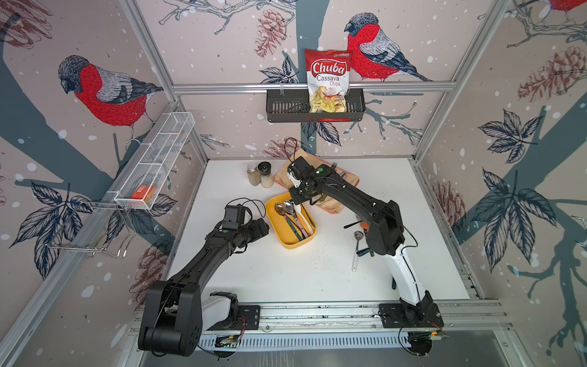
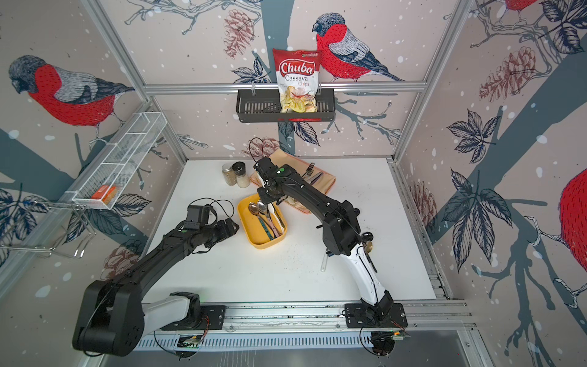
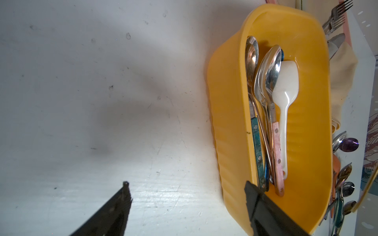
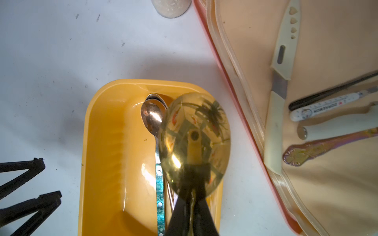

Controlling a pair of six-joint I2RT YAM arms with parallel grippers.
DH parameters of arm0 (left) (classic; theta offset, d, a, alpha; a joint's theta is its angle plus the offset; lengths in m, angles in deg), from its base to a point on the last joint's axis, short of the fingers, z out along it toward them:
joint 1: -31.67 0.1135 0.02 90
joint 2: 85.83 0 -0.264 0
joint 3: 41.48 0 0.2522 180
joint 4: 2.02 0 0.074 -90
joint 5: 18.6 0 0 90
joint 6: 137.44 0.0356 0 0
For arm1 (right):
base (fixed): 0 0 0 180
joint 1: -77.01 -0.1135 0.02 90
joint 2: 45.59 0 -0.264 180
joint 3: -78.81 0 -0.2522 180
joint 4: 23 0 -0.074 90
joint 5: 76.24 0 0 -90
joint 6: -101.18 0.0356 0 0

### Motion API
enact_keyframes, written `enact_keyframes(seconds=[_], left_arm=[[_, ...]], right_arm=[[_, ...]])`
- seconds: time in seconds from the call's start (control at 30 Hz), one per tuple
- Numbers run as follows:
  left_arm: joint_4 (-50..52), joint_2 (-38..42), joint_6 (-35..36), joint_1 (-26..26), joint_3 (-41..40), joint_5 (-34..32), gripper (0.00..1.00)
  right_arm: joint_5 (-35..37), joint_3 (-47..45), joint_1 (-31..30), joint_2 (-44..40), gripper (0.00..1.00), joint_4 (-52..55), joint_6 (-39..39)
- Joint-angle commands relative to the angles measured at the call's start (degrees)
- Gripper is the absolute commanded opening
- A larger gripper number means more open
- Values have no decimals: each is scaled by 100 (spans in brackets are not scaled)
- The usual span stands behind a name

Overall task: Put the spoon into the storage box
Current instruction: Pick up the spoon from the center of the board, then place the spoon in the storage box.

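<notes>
A metal rail (image 1: pixel 317 313) is running along the 6 o'clock edge of the white table (image 1: pixel 286 276), whose top is showing scuffs and dark specks. Walls (image 1: pixel 222 47) papered with red-breasted birds, pinecones and leaves are closing in three sides. At the table's 4 o'clock a loose spoon (image 1: pixel 356 251) is lying flat. Near the middle the storage box (image 1: pixel 275 227), a shallow yellow tray with rounded corners, is sitting aslant and holding several other spoons (image 1: pixel 286 206). The left gripper (image 3: pixel 186 185) is hovering at its 9 o'clock side, jaws standing wide apart with nothing between them. The right gripper (image 4: pixel 192 197) is pinching, jaws closed tight, the neck of the spoon (image 4: pixel 194 143). Its glossy golden bowl is hanging over the box's 12 o'clock end; whether it is touching the cutlery below I cannot tell. Toward 12 o'clock two shakers (image 1: pixel 259 174) and a peach cloth (image 1: pixel 349 179) are sitting, and on the far wall a black basket (image 1: pixel 286 108) is holding a bag of chips (image 1: pixel 327 79).
</notes>
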Motion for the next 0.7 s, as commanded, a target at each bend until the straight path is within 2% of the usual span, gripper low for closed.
enact_keyframes(seconds=[0.0, 0.4, 0.67], left_arm=[[-139, 46, -19, 17, -29, 76, 89], [-94, 24, 40, 25, 30, 44, 89], [-41, 6, 76, 26, 85, 36, 89]], right_arm=[[-157, 130, -61, 169, 4, 122, -33], [-294, -693, -134, 213, 4, -486, 64], [-332, -793, -146, 331, 8, -575, 106]])
